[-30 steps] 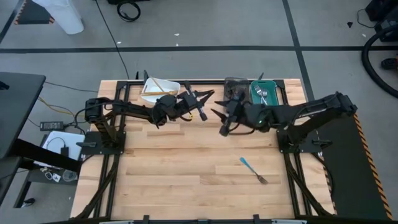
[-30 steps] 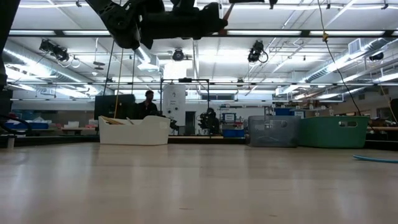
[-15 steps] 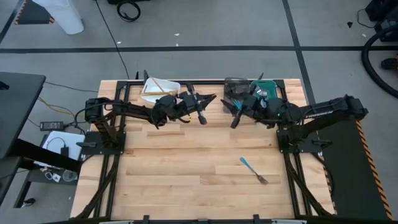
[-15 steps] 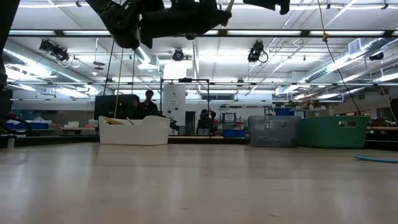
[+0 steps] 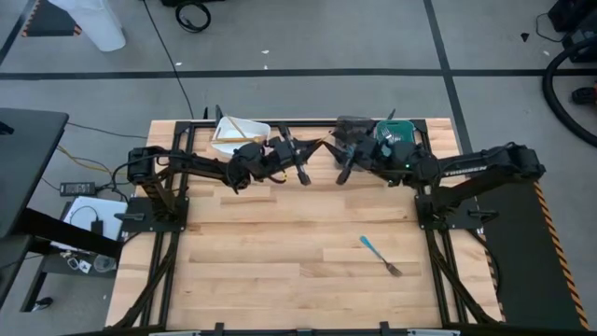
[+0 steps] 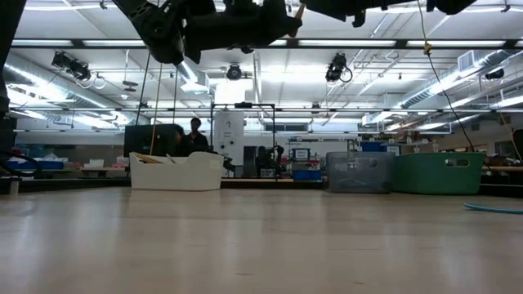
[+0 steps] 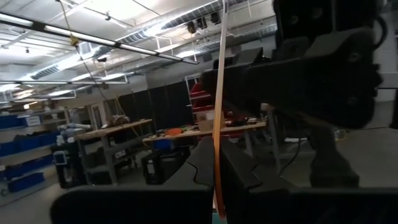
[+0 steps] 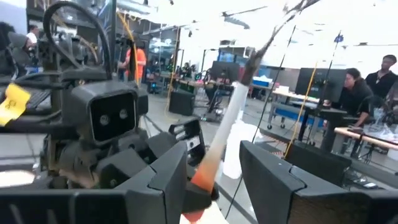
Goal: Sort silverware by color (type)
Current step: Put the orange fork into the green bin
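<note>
White bin [image 5: 235, 133] sits at the rear left of the wooden surface [image 5: 280, 261], with a thin tan utensil lying in it. Left gripper [image 5: 303, 175] is raised above the surface just right of that bin, fingers clenched on an orange-handled utensil [image 7: 217, 124], which stands upright between them in the left wrist view. Right gripper [image 5: 342, 171] faces it closely from the right, in front of the grey bin [image 5: 350, 128]; its fingers [image 8: 273, 180] are spread apart on either side of the same utensil's handle, not pressing it. Teal bin [image 5: 396, 138] stands beside the grey one, metal-tined forks inside. A blue-handled fork [image 5: 379, 255] lies alone on the surface, front right, well apart from both grippers.
</note>
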Tool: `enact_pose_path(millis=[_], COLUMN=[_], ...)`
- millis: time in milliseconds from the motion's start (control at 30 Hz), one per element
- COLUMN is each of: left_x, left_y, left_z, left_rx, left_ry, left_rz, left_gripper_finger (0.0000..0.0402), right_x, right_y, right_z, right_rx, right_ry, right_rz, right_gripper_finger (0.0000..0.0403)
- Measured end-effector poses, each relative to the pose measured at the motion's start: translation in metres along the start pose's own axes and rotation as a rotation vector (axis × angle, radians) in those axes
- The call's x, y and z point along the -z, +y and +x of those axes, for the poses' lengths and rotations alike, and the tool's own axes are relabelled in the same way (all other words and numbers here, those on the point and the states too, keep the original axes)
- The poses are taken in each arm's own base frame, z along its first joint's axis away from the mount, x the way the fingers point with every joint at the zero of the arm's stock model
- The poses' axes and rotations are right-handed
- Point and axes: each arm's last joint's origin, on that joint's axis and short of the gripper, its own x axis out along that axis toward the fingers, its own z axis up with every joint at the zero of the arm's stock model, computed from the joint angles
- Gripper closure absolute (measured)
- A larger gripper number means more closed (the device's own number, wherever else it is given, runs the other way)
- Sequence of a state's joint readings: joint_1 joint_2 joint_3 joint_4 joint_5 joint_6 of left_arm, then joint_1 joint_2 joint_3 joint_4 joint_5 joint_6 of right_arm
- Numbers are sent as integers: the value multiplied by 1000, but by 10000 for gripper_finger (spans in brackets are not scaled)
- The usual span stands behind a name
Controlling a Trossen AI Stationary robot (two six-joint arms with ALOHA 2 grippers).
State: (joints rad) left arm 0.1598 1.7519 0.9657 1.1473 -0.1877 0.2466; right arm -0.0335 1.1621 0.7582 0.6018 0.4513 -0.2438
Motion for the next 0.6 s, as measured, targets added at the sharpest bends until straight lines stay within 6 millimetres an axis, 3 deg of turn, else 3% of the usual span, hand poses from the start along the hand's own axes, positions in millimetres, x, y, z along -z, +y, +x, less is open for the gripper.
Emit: enact_pose_path(millis=[333, 600], left_x=[0, 3], left_y=[1, 1], left_z=[0, 0], left_rx=[-26, -23], left_ry=[7, 33], left_rz=[2, 8], left_gripper_finger=[387, 387], right_x=[4, 0], right_y=[1, 0], right_z=[13, 13], right_rx=[47, 68], right_ry=[-90, -133], right_rz=[-9, 2], right_gripper_finger=[254, 315])
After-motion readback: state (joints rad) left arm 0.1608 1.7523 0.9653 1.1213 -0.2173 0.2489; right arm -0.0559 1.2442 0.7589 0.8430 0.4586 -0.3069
